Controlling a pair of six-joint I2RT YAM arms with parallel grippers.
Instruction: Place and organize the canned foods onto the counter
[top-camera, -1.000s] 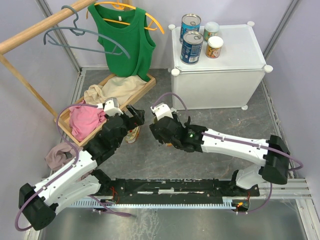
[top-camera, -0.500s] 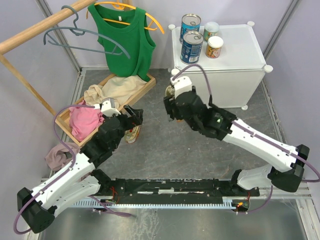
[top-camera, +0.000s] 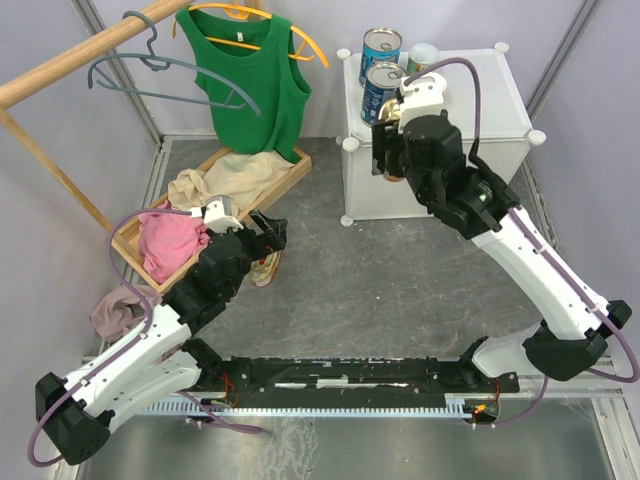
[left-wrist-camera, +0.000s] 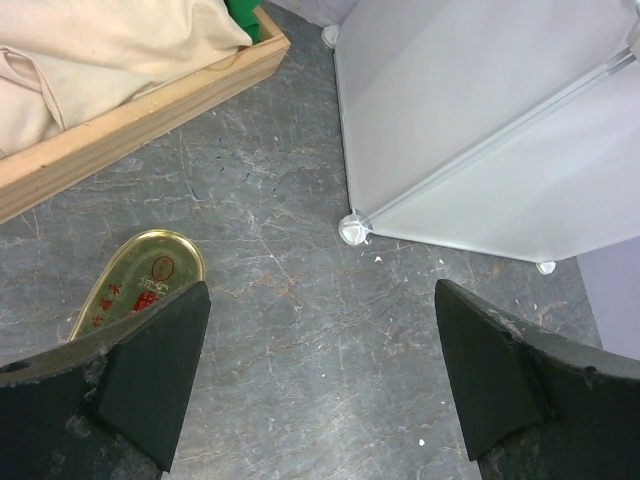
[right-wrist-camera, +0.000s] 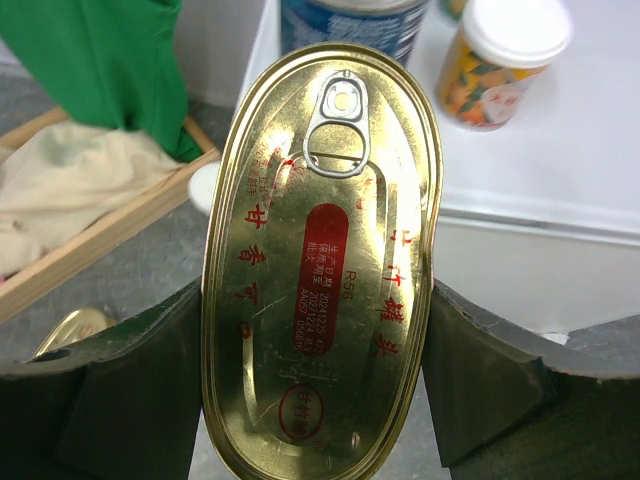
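Now my right claw (right-wrist-camera: 315, 395) clamps a flat oval tin (right-wrist-camera: 320, 250) by its long sides, lid facing my wrist, at the counter's (right-wrist-camera: 560, 180) front left edge, near the orange-label can (right-wrist-camera: 505, 60) and a tall blue tin (right-wrist-camera: 350, 20). My left claw (left-wrist-camera: 320, 390) hangs spread and empty over the floor (left-wrist-camera: 300, 250), the other oval tin (left-wrist-camera: 135, 285) lying beside one finger.

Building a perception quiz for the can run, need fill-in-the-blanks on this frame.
1. The left gripper is ____, gripping nothing.
2. The right gripper is shut on one oval tin; the other oval tin lies by the ____ gripper.
3. ____ tall blue cans stand on the white cabinet.
4. The hanging tank top is ____.

Missing words: open; left; Two; green.
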